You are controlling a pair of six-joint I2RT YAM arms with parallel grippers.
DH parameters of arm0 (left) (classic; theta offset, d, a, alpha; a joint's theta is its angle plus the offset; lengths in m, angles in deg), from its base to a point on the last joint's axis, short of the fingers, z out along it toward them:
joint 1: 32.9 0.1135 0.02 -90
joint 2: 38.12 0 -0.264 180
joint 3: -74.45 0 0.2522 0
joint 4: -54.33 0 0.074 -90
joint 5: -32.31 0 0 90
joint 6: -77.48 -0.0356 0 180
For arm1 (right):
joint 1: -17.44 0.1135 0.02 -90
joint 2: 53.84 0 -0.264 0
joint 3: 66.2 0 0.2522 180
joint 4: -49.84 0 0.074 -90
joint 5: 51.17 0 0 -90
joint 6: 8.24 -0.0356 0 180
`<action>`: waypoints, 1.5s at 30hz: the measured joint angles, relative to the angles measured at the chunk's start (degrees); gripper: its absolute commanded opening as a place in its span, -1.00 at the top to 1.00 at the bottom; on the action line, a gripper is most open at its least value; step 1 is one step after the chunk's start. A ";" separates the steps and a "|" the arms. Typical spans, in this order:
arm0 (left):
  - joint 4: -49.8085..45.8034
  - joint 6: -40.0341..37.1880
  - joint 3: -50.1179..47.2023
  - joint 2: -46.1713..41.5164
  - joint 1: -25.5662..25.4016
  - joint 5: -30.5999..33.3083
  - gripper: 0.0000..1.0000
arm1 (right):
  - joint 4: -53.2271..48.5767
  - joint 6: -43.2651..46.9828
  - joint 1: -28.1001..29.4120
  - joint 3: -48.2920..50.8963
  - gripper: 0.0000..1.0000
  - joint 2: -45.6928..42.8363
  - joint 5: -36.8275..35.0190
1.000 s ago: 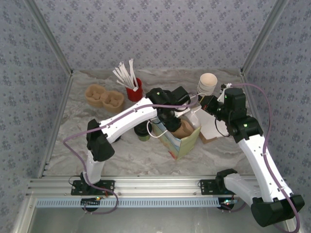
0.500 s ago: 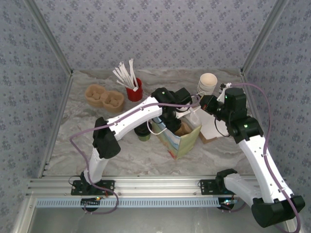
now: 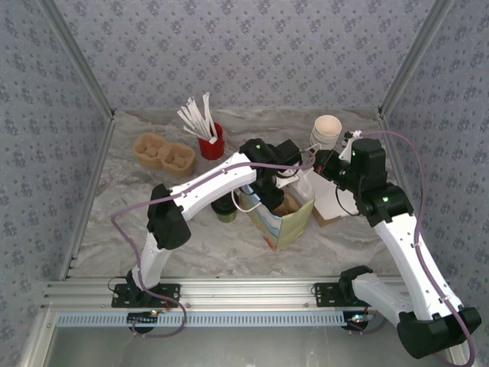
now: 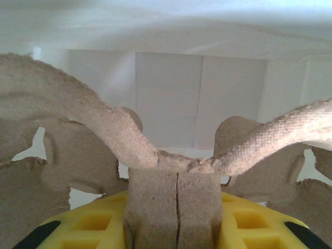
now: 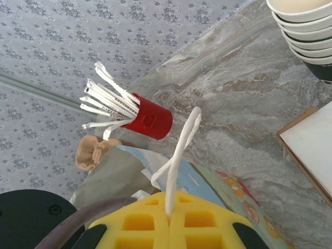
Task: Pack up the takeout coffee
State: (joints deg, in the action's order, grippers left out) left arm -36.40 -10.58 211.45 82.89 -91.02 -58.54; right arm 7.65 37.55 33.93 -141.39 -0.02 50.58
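Note:
The takeout coffee [image 3: 225, 213], a small olive-green cup with a black lid, stands on the table left of the gift bag [image 3: 293, 223], partly hidden under my left arm. My left gripper [image 3: 269, 191] reaches down into the bag's mouth. In the left wrist view the left gripper [image 4: 176, 207] is shut on the middle tab of a brown pulp cup carrier [image 4: 104, 135], with the bag's white inner wall [image 4: 168, 88] behind it. My right gripper [image 5: 170, 212] is shut on the bag's white handle [image 5: 181, 150]; from above the right gripper [image 3: 321, 163] sits at the bag's far right corner.
A stack of white paper cups [image 3: 326, 130] stands at the back right. A red cup of white stirrers [image 3: 211, 143] and one more pulp carrier [image 3: 163, 151] are at the back left. A flat box with white sheets [image 3: 330, 202] lies right of the bag.
My left arm has pushed a little farther toward the bag, its elbow shifting up and right, with the carrier still held. The right arm has not moved.

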 measured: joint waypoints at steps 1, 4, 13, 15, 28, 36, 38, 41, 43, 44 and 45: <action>0.00 0.00 0.00 0.11 0.00 0.00 0.30 | 0.00 0.00 0.07 0.00 1.00 0.00 0.02; -0.02 -0.04 0.00 0.42 0.00 0.00 0.30 | 0.02 -0.02 0.33 0.00 1.00 -0.07 0.00; 0.07 -0.44 -0.13 1.09 0.00 -0.02 0.25 | 0.04 -0.20 0.70 0.02 1.00 -0.35 -0.22; 0.13 -0.44 -0.37 1.09 0.00 -0.02 0.25 | 0.07 -0.22 0.81 0.07 1.00 -0.50 -0.42; 1.84 -0.63 -3.67 1.40 0.02 -0.39 0.19 | 0.15 -0.42 0.81 0.81 1.00 -1.25 -1.05; 2.69 -0.87 -4.50 1.42 0.00 -0.90 -0.08 | 0.17 -0.42 0.81 0.87 1.00 -1.33 -1.51; 2.86 -0.87 -4.59 1.42 0.00 -0.90 -0.09 | 0.17 -0.42 0.83 0.87 1.00 -1.33 -1.51; 3.45 -0.87 -4.92 1.42 0.00 -0.90 -0.18 | 0.15 -0.42 0.87 0.87 1.00 -1.33 -1.57; 3.91 -0.90 -5.53 1.42 0.00 -0.94 -0.29 | 0.15 -0.42 0.87 0.94 1.00 -1.33 -1.75; 4.00 -0.90 -5.81 1.42 0.00 -1.05 -0.33 | 0.15 -0.42 0.87 0.98 1.00 -1.33 -1.79; 4.11 -0.96 -6.05 1.42 0.00 -1.09 -0.38 | 0.17 -0.42 0.87 1.03 1.00 -1.33 -1.90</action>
State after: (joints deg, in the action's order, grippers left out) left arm -32.29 -11.54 205.40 84.31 -91.02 -59.63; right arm 7.83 37.14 34.81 -140.36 -1.35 48.67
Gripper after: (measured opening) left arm 0.654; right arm 0.069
